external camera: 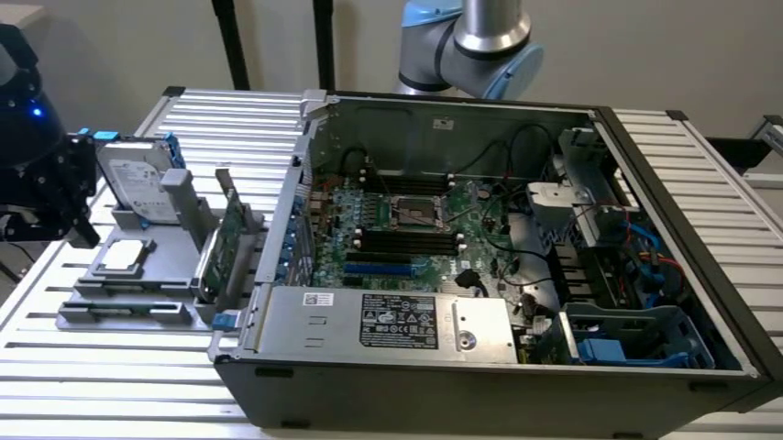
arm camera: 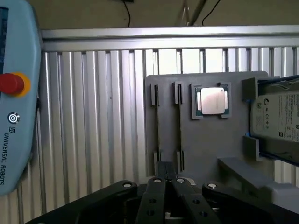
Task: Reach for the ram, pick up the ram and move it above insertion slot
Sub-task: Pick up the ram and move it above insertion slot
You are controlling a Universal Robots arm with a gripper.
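My gripper (arm camera: 166, 181) is shut, its two black fingers pressed together with nothing visibly between them. It hangs over the near end of a grey holder (arm camera: 210, 149), just short of that holder's two narrow slots (arm camera: 157, 128). Thin dark lines run along those slots; I cannot tell whether either is the ram. In the exterior view the black gripper (external camera: 59, 206) sits at the far left, beside the holder (external camera: 135, 293) and well away from the open computer case. The motherboard's black insertion slots (external camera: 398, 243) lie inside that case.
The holder also carries a processor chip (arm camera: 212, 100), a hard drive (external camera: 132, 179) and an upright green card (external camera: 227, 240). A teach pendant with a red button (arm camera: 10, 84) lies on the slatted table. The case walls (external camera: 300, 183) stand between holder and motherboard.
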